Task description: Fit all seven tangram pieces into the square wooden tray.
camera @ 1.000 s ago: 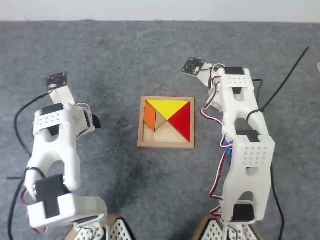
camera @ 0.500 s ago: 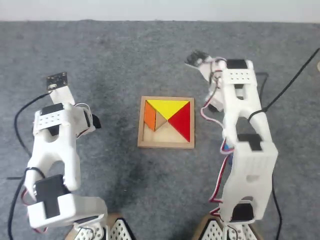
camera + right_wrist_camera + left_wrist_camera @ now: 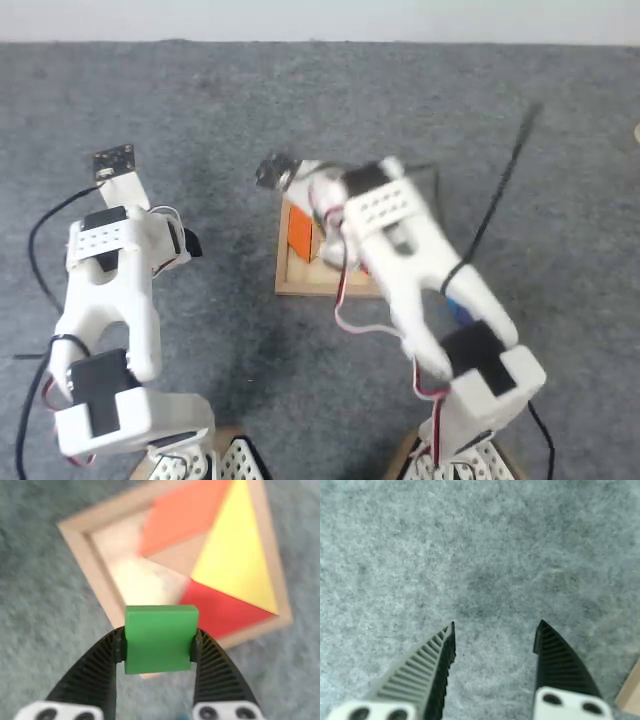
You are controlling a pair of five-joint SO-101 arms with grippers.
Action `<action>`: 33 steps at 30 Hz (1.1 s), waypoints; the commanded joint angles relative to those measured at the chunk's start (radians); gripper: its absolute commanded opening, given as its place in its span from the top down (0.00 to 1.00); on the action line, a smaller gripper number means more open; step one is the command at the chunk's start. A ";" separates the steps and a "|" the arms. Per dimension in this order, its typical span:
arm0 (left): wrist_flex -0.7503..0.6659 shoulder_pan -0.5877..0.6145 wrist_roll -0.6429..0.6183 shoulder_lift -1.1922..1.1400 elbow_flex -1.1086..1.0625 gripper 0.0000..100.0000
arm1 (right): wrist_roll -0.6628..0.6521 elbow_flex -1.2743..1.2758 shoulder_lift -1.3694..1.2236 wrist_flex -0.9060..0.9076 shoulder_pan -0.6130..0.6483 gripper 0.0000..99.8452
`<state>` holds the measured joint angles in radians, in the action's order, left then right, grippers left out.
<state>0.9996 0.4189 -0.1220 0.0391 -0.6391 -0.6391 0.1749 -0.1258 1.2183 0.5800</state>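
Right gripper point(image 3: 158, 641) just swung in over tray point(image 3: 82, 537), fingers clamped on green square point(image 3: 160, 627). Bare tray floor just beyond fingertips: likely your drop spot. Left gripper point(image 3: 495, 632) idle, fingers apart, carpet point(image 3: 470, 540) between them.

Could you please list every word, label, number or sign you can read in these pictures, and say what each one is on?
There are none: no readable text in any view. The wooden tray, the green piece in the right claw, the orange piece, yellow piece, red piece and grey carpet are all unprinted.
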 commanded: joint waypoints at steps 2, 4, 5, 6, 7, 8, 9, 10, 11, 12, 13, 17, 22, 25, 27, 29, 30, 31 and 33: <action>0.008 -0.009 -0.005 0.015 0.036 0.75 | 0.046 0.127 0.110 -0.153 0.058 0.96; 0.008 -0.009 -0.005 0.015 0.036 0.75 | 0.046 0.147 0.094 -0.171 0.059 0.96; 0.008 -0.009 -0.005 0.015 0.036 0.75 | 0.046 0.150 0.084 -0.176 0.059 0.96; 0.008 -0.009 -0.005 0.014 0.036 0.75 | 0.046 0.150 0.070 -0.182 0.058 0.96; 0.008 -0.009 -0.005 0.014 0.036 0.75 | 0.046 0.149 0.056 -0.189 0.056 0.96; 0.008 -0.009 -0.005 0.012 0.036 0.75 | 0.046 0.147 0.042 -0.200 0.056 0.96; 0.008 -0.009 -0.005 0.012 0.036 0.75 | 0.046 0.147 0.028 -0.211 0.056 0.96; 0.008 -0.009 -0.005 0.012 0.036 0.75 | 0.046 0.147 0.015 -0.220 0.058 0.95; 0.008 -0.009 -0.005 0.012 0.036 0.75 | 0.046 0.147 0.005 -0.236 0.058 0.95; 0.008 -0.009 -0.005 0.011 0.036 0.75 | 0.046 0.147 -0.002 -0.251 0.054 0.94; 0.008 -0.009 -0.005 0.009 0.036 0.75 | 0.046 0.147 -0.008 -0.265 0.054 0.91; 0.008 -0.009 -0.005 0.009 0.036 0.75 | 0.046 0.147 -0.016 -0.289 0.053 0.81; 0.008 -0.009 -0.005 0.011 0.036 0.75 | 0.044 0.144 -0.015 -0.280 0.051 0.75; 0.008 -0.009 -0.005 0.012 0.036 0.75 | 0.044 0.149 -0.013 -0.277 0.053 0.75; 0.008 -0.009 -0.005 0.012 0.036 0.75 | 0.044 0.147 -0.013 -0.263 0.053 0.75; 0.008 -0.009 -0.005 0.011 0.036 0.75 | 0.044 0.143 -0.013 -0.259 0.053 0.75; 0.008 -0.009 -0.005 0.011 0.036 0.75 | 0.044 0.143 -0.013 -0.262 0.051 0.75; 0.008 -0.009 -0.005 0.011 0.036 0.75 | 0.044 0.143 -0.015 -0.263 0.051 0.75; 0.008 -0.009 -0.005 0.011 0.036 0.75 | 0.068 0.143 -0.015 -0.260 0.038 0.75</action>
<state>0.9996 0.4189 -0.1220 0.0391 -0.6391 -0.6022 0.3330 -0.1534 0.9513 0.6337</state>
